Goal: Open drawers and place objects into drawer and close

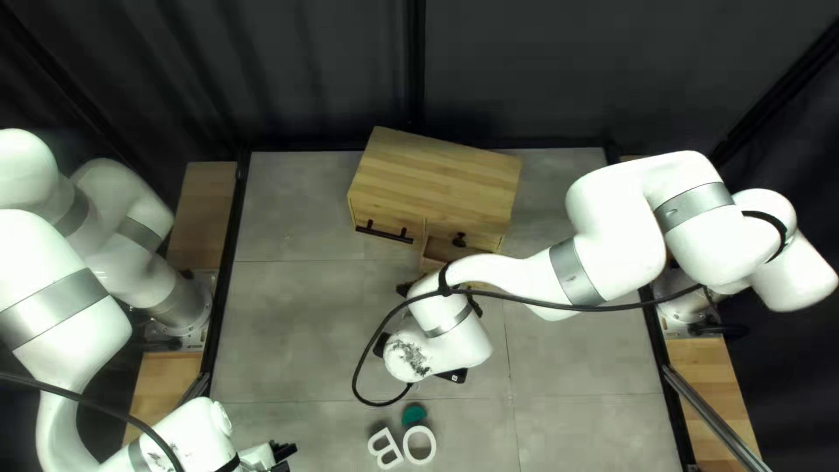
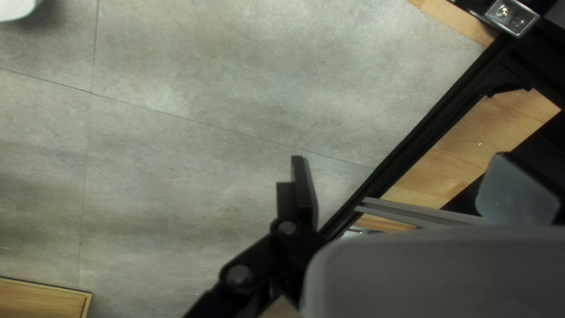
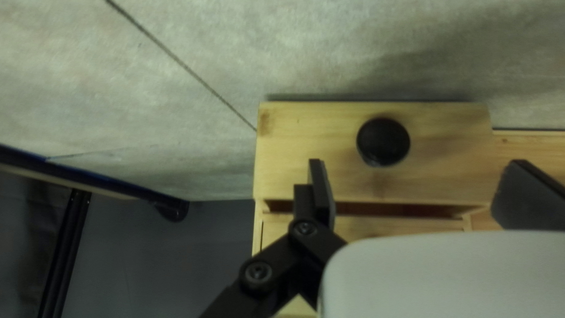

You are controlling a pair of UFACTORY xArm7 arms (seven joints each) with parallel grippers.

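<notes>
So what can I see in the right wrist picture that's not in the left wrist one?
Only the right wrist view shows a round black knob on a wooden drawer front, with a dark gap behind that front.

Only the left wrist view shows a shiny metal bracket by the table's edge.

Both show the grey tabletop and a pair of open jaws.

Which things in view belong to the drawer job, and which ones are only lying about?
Job:
- wooden cabinet, open drawer, black knob, bar handle
- right gripper, left gripper

Only lying about:
- probably white letters, green piece

Surroundings:
- curtain
- side board
</notes>
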